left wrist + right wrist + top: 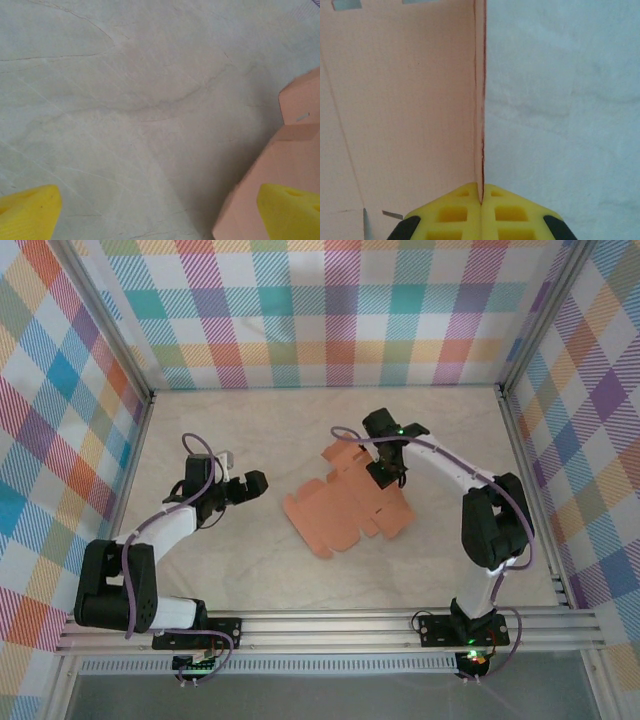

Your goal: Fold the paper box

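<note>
The paper box (345, 502) is a salmon-orange flapped card sheet lying mostly flat in the middle of the table. My right gripper (386, 474) stands over its far right part. In the right wrist view the yellow fingers (455, 212) are shut on a thin edge of the card (405, 100) that stands upright between them (481, 199). My left gripper (258, 484) sits just left of the sheet, apart from it. Its yellow fingertips (27, 212) are spread wide with bare table between them (160, 220). The sheet's corner (285, 155) lies under the right fingertip.
The table is pale marbled beige (250, 430). Checkered walls (330, 310) close it in at the back and both sides. An aluminium rail (330, 625) runs along the near edge by the arm bases.
</note>
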Controlling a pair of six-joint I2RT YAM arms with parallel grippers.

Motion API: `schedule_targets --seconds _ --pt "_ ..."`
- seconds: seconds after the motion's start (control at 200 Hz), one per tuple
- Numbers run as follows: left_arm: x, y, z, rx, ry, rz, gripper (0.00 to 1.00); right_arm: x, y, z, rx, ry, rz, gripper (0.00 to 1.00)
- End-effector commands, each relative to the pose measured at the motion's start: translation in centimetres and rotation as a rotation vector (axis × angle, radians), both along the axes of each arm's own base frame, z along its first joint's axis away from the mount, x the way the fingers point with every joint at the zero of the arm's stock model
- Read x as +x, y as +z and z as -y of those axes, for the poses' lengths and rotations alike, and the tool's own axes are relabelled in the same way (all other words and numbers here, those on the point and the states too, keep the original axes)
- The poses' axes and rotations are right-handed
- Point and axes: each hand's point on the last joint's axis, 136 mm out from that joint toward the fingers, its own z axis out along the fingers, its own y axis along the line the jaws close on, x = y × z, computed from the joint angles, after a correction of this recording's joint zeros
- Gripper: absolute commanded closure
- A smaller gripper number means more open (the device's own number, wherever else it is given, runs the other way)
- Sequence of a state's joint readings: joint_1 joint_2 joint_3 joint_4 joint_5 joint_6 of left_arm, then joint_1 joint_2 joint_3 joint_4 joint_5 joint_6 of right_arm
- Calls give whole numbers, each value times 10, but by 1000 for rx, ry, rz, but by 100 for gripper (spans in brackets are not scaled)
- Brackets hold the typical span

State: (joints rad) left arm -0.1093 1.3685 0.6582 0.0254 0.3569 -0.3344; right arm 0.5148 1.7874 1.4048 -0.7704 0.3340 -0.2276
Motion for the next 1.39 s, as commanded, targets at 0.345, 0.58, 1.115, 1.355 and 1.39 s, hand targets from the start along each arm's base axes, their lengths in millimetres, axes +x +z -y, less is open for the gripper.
schedule_targets --seconds 0.345,0.58,1.115,1.355,1.39 --pt "18 8 1 6 23 33 0 13 10 -37 -181 283 222 100" --pt "23 10 0 3 26 73 0 24 7 -58 -259 387 418 100" --pt "69 -6 -3 -17 70 32 5 18 35 -94 -420 516 936 100" --pt "78 -9 -7 16 69 50 4 22 51 -102 -472 538 998 100" --pt "79 -11 -9 15 76 45 4 23 55 -104 -508 552 1031 100"
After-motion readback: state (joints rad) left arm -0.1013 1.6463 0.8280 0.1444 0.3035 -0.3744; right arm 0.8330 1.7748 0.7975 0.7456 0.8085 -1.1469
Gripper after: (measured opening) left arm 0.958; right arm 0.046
